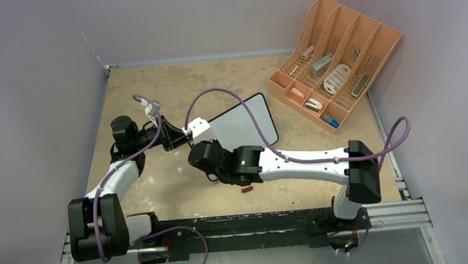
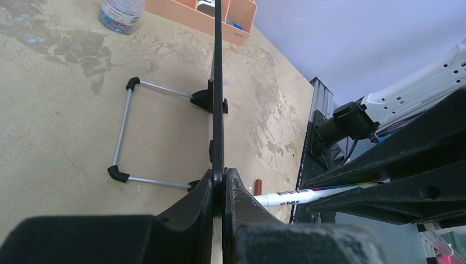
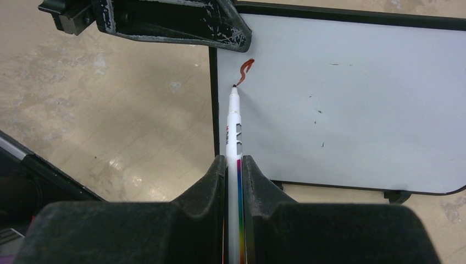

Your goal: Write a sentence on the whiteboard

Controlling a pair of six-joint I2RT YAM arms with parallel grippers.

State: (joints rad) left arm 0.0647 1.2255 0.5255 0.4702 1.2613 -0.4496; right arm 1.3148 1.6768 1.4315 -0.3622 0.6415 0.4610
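Observation:
The whiteboard (image 1: 243,123) stands tilted mid-table; it shows edge-on in the left wrist view (image 2: 217,82) and face-on in the right wrist view (image 3: 340,104). My left gripper (image 1: 183,131) is shut on its left edge (image 2: 221,175). My right gripper (image 3: 233,159) is shut on a white marker (image 3: 234,126) with a rainbow stripe, also seen in the left wrist view (image 2: 297,196). The marker tip touches the board near its upper left corner, at the end of a short red-brown stroke (image 3: 245,69). The brown cap (image 1: 247,189) lies on the table below the right arm.
A peach slotted organizer (image 1: 334,59) with small items stands at the back right. The board's wire stand (image 2: 125,132) rests on the table behind it. A plastic bottle (image 2: 121,11) stands beyond it. A black rail (image 1: 258,222) runs along the near edge.

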